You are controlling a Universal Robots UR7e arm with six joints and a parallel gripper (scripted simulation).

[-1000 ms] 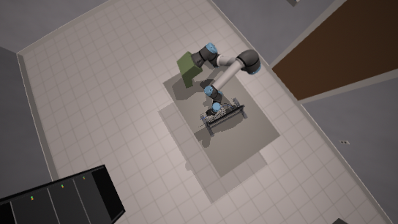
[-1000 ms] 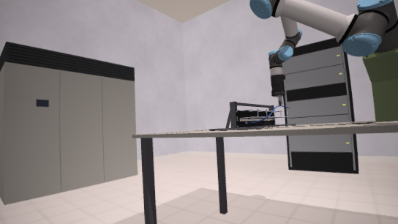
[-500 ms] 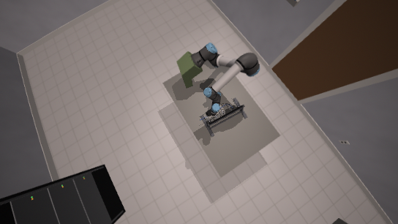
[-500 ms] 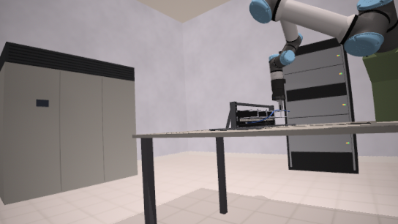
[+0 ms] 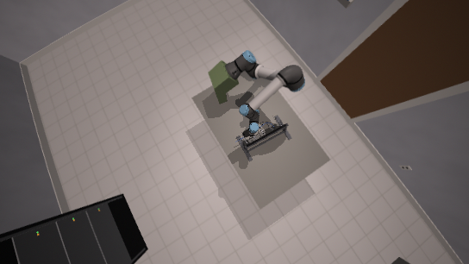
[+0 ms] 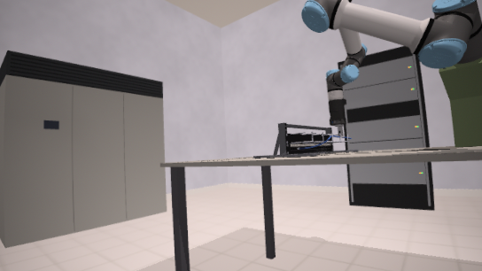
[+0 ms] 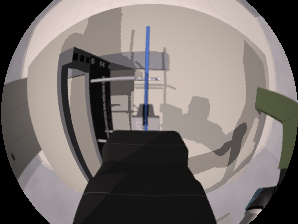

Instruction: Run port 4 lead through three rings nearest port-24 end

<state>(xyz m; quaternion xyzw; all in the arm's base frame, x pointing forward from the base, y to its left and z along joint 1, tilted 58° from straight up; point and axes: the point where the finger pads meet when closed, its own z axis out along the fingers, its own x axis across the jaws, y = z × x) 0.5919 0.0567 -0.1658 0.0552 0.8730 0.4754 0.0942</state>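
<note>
The black rack with the patch panel (image 5: 268,135) (image 6: 283,138) (image 7: 64,100) stands upright on the table (image 5: 276,181) (image 6: 221,163). My gripper (image 6: 340,133) (image 7: 145,110) points down at the rack's front, beside the panel, and is shut on the blue lead. The lead (image 6: 320,143) (image 7: 147,55) runs straight out past the fingers in the wrist view; its tip (image 6: 350,138) sticks out beyond them in the exterior view. A thin grey ring (image 7: 117,79) reaches out from the panel, and the lead crosses over its outer end. Whether the lead is inside any ring cannot be told. Port numbers are unreadable.
More grey rings and rods lie along the panel front, close to the fingers, partly hidden by the gripper. The rack's splayed feet (image 5: 248,155) rest on the table. The green arm pedestal (image 5: 221,78) (image 6: 462,106) (image 7: 282,112) stands at one table end. A server cabinet (image 6: 381,133) stands behind.
</note>
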